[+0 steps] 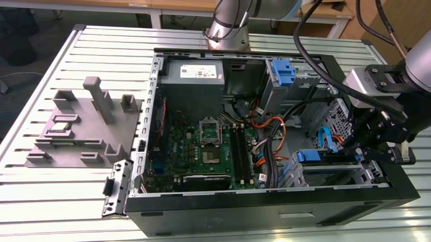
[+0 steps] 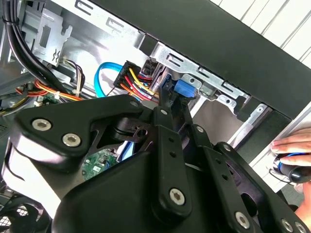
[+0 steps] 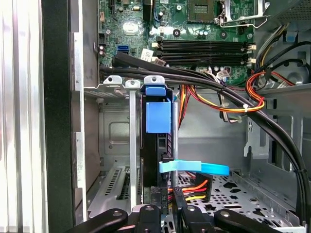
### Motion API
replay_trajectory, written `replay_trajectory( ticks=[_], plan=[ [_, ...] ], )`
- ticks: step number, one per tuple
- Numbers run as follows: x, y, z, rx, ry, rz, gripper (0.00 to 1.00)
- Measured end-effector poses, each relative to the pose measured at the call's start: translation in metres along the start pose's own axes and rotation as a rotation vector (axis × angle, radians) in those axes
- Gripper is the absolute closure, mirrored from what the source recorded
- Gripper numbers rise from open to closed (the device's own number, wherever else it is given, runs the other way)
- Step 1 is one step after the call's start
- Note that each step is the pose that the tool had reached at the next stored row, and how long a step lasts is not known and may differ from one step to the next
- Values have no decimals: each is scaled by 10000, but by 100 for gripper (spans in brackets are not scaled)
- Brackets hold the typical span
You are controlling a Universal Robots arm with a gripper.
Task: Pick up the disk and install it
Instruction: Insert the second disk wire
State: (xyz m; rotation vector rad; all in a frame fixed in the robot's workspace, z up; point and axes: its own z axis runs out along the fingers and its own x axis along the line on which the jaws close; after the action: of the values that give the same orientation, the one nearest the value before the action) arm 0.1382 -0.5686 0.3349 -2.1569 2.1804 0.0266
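Exterior view: claw [image 1: 377, 143] lowered at right of frame, over the drive cage of the open computer case [image 1: 269, 206]. Blue-framed disk [image 1: 316, 156] seated edge-up in the cage, lower right, just beside the claw. Slatted worktop [image 1: 81, 201] under the case. Grey fixture [image 1: 74, 128] at left, well apart.

Second wrist view: black claw linkage across the lower frame. Fingertips drawn close at centre, apparently pinched on the blue carrier tab [image 2: 183, 90] — contact itself hidden. Red-yellow-black power cable bundle [image 2: 133, 82] just beside the tab, upper centre. Person's hand [image 2: 291, 145] at right edge, outside the case.

First wrist view: disk [image 3: 156, 145] upright between metal cage rails, centre frame. Light-blue data cable [image 3: 194, 167] across its lower part. Black cable loom [image 3: 204, 82] above.

Hazards, as judged:
- Tilt against a rail — jamming.
- Snagging of adjacent cables.
- Slip at the narrow tab.
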Motion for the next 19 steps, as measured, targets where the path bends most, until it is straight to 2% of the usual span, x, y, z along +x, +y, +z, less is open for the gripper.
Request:
replay_trajectory(
  ticks=[14, 16, 17, 19],
  plan=[
    [1, 1, 18, 0, 8, -1, 76],
    [1, 1, 18, 0, 10, -1, 77],
    [1, 1, 18, 0, 10, -1, 83],
    [1, 1, 19, 0, 8, -1, 83]
  ],
)
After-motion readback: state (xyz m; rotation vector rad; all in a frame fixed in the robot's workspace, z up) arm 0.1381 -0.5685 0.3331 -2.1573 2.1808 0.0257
